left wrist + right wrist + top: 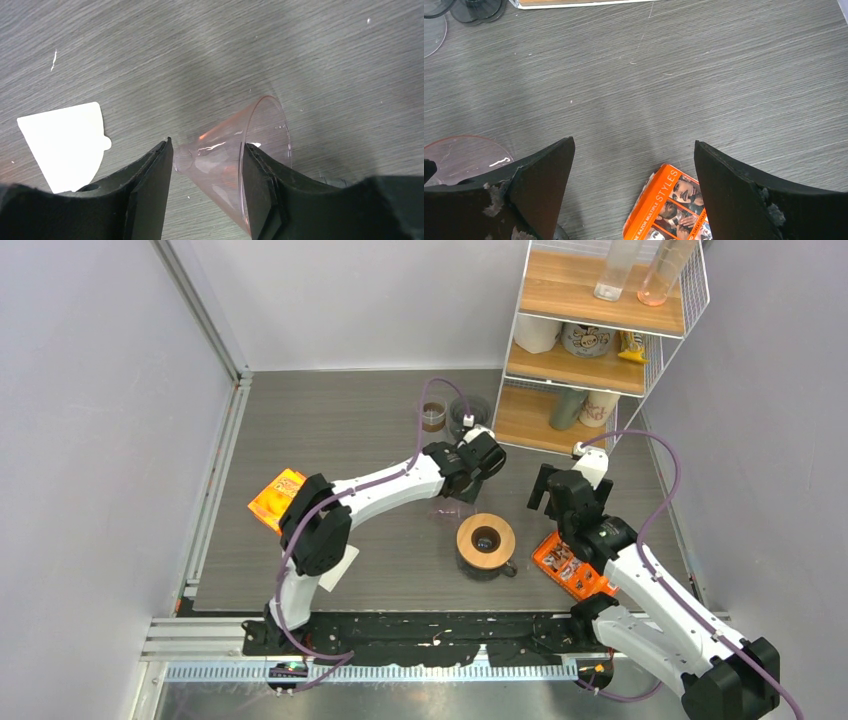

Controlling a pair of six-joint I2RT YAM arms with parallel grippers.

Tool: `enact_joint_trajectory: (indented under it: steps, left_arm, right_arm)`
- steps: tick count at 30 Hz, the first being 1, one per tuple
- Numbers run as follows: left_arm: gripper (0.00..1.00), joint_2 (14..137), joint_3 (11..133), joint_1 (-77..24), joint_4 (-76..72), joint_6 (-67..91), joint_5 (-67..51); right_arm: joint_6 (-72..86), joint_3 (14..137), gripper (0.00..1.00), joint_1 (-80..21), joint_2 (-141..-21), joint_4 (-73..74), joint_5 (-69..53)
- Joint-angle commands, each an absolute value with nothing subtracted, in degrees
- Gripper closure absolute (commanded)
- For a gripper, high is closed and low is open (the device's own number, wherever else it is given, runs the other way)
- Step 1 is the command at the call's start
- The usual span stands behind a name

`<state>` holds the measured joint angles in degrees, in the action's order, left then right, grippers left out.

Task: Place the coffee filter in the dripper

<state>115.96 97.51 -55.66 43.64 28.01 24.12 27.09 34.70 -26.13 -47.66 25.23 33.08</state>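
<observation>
Plainly the coffee filter [62, 142] is not yet in the dripper [217, 155]: it lies flat on the grey surface [150, 50], just beside the left fingers [145, 200] and outside their span. It is a thin white paper piece with a small tab on one edge, so it should be very light and limp, quick to crease, and hard to get under where it lies flat. The tab or a free edge looks the best place to pinch it. The dripper is a clear, pink-tinted plastic cone lying on its side with nothing in it, mouth turned away from the filter. It looks light, stiff and slick, likely to roll or slip out of a squeeze, and would need standing mouth-up before paper goes in. The left fingers stand partly apart on either side of the cone; whether they press on it cannot be told. The right fingers [539, 185] are spread wide and hold nothing, hanging over an orange box [669, 205]. Nearby a wood-collared carafe [486, 540] shows only a dark inside, and a small jar [433, 418] holds something brown.
</observation>
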Motion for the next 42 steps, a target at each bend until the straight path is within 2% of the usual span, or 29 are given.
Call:
enact_joint_trajectory:
  steps: [1,6,8,15,25,31,37,40,42]
  left_arm:
    - [0.43,117.17,100.88,-55.99,45.34,27.62,26.61]
    - [0.45,118.74,102.79,-55.99,47.53,27.61,27.38]
    - [0.49,118.94,103.00,-55.98,47.73,27.67,27.05]
    - [0.75,118.97,102.89,-55.98,48.34,27.16,26.61]
    - [1.00,114.27,100.44,-55.98,48.65,27.29,30.76]
    - [1.00,108.42,96.49,-55.79,47.12,25.39,32.06]
    - [1.00,96.66,85.60,-54.41,37.86,25.23,30.03]
    - [1.00,88.50,78.03,-52.93,30.01,24.70,25.68]
    - [1.00,83.60,72.60,-51.45,23.60,24.40,17.68]
  right_arm:
    - [26.63,35.57,0.05,-25.93,-47.31,23.37,33.40]
    - [26.64,35.47,0.05,-25.88,-46.76,23.33,33.77]
    - [26.69,35.44,0.05,-25.92,-46.57,23.37,33.83]
    - [26.81,35.33,0.05,-25.93,-46.23,23.49,33.84]
    - [26.77,35.25,0.04,-25.93,-45.41,23.64,33.98]
    - [26.89,35.21,0.04,-25.93,-45.66,23.40,33.01]
    - [26.27,35.70,0.05,-25.97,-46.41,22.98,30.35]
    - [25.76,35.44,0.05,-25.97,-46.08,22.17,28.88]
    - [25.26,35.11,0.04,-25.92,-45.64,21.48,27.93]
